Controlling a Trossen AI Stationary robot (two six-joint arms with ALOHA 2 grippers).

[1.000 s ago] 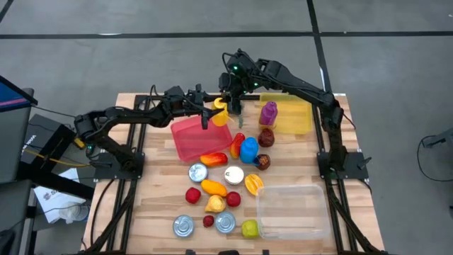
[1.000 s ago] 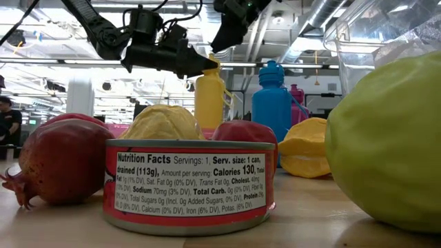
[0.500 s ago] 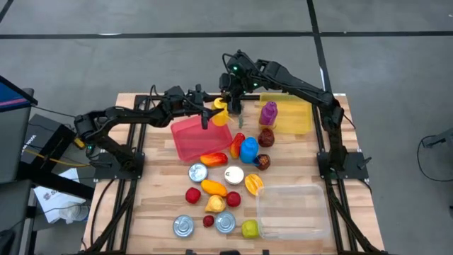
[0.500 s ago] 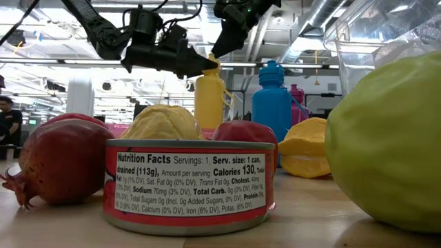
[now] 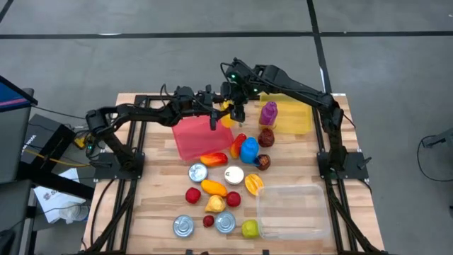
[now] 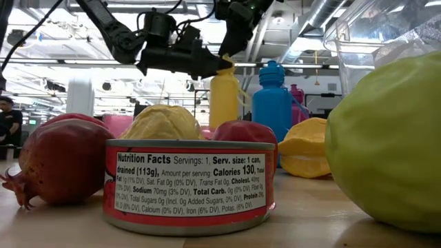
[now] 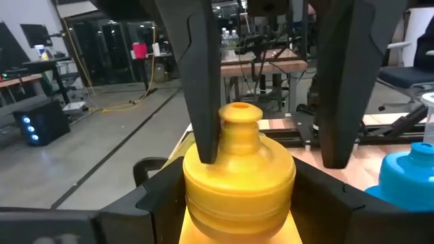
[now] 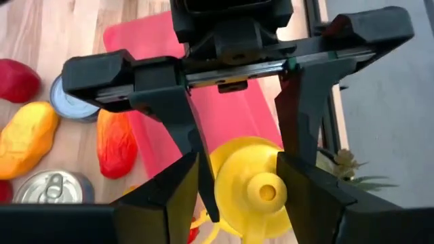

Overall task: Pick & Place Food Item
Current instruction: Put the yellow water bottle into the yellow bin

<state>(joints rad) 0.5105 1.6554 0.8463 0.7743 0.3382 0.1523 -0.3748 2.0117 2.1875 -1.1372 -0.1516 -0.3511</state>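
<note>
Both grippers meet at one yellow bottle (image 5: 225, 113) in the upper centre of the high view, beside a red tray (image 5: 198, 136); many food items remain scattered below. Low view: the bottle (image 6: 224, 96) stands upper centre, its cap between dark fingers. Left wrist view: the left gripper (image 7: 237, 176) grips the bottle below its cap. Right wrist view: the right gripper (image 8: 237, 179) straddles the same cap. Judged stage: pick underway, placement outstanding.

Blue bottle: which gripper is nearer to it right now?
Left, narrowly. The right gripper hangs just beyond the blue bottle, over the yellow bottle's cap. The left gripper grips that yellow bottle from the side, slightly lower.
</note>
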